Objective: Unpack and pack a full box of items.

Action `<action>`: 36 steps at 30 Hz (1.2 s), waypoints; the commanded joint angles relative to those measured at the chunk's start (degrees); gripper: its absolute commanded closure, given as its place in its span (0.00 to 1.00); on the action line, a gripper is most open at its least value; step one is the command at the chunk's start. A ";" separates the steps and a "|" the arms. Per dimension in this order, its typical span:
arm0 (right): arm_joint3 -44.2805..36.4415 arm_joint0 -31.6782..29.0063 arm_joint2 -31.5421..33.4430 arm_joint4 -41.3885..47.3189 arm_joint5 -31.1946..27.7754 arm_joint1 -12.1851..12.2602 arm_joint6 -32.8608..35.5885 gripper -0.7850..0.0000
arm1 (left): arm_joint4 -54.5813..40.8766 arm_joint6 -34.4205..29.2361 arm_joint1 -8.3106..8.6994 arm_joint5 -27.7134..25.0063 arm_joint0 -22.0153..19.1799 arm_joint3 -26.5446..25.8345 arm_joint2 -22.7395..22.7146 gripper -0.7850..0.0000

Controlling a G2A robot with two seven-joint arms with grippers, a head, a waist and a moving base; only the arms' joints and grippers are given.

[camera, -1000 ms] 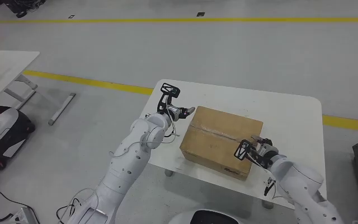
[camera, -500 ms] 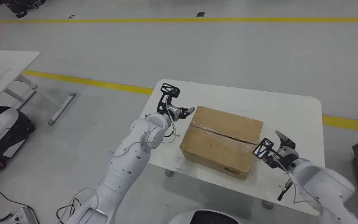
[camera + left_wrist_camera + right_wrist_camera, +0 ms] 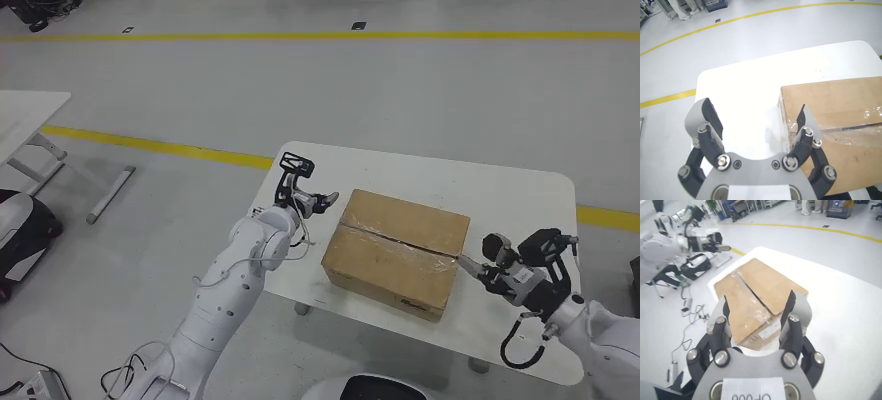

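Box: your brown cardboard box (image 3: 395, 250) sits shut on the white tabletop (image 3: 520, 190).
Left pincer (image 3: 756, 111): spread beside one end; brace there.
Right pincer (image 3: 758, 299): spread; catch the flap edge.

A white table (image 3: 520, 200) stands on grey floor (image 3: 450, 90) crossed by yellow lines (image 3: 300, 36), near a second white table (image 3: 25, 110).

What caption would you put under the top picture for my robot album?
Both open, the left pincer and right pincer flank a taped cardboard box on a white table.
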 commanded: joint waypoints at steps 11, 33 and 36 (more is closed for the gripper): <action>0.51 2.70 -9.52 -28.11 1.49 0.22 -0.99 0.08 | 0.92 -0.04 0.30 2.08 2.41 0.25 -3.14 0.00; 9.53 8.84 -16.51 -41.13 1.42 -0.20 -2.21 0.38 | -0.35 0.87 -0.15 1.20 1.15 1.05 -2.12 0.00; 10.32 10.04 -17.54 -42.08 2.39 -0.47 -2.77 0.60 | -0.30 0.81 -0.17 1.06 0.96 1.18 -2.07 0.00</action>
